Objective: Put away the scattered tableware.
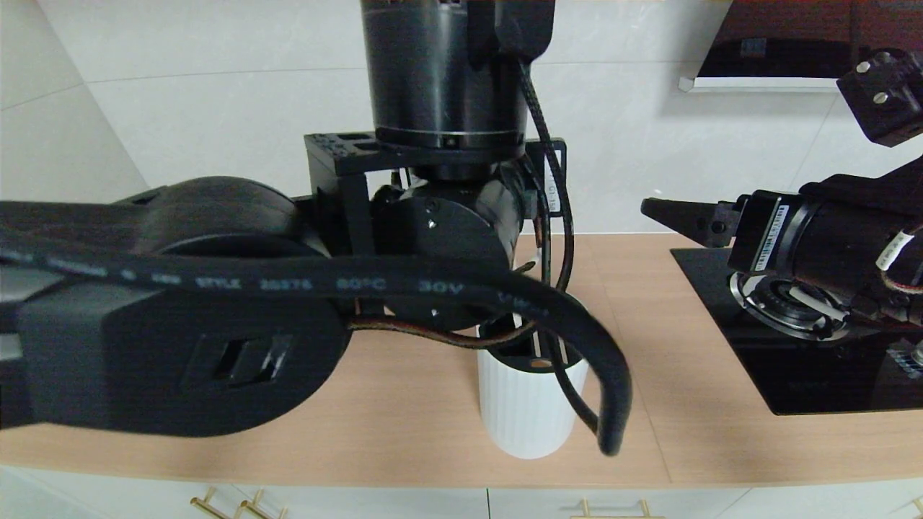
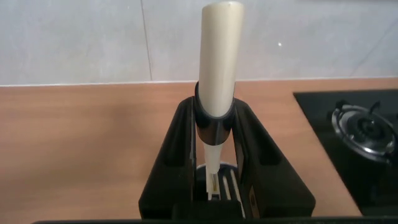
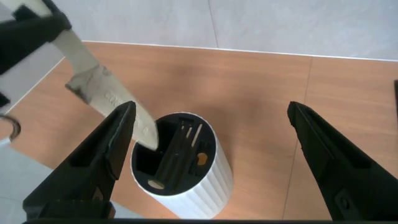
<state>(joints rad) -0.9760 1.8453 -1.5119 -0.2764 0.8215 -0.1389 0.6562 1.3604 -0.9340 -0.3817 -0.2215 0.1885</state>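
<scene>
The left gripper [image 2: 216, 127] hangs over the middle of the light wooden counter [image 1: 404, 404], near its front edge. Its jaws are clamped on a knife with a cream handle and a white blade [image 2: 219, 56], gripping it at the dark collar where handle meets blade. The knife's long axis runs close to vertical, handle up and blade down.

Directly beneath it stands the white ribbed cylindrical holder [image 1: 523, 411], close to the counter's front edge. The right wrist view shows the blade [image 3: 93, 81] slanting into the holder's mouth [image 3: 205, 180], its tip at or just inside the rim; how deep it sits cannot be told. A black divider splits the inside, and a dark handle and some thin sticks stand in the other compartments.

The coming move, as I judge it, is a straight drop along the knife's own axis, then letting go. The risk is the tip catching the divider or the rim and tipping the holder toward the front edge.

Further right, the right gripper [image 1: 678, 220] hovers above the left edge of the black glass hob [image 1: 793, 375]. Its jaws are spread wide and hold nothing [image 3: 210, 107]. It is well apart from the holder, so the left arm has open counter on both sides.
</scene>
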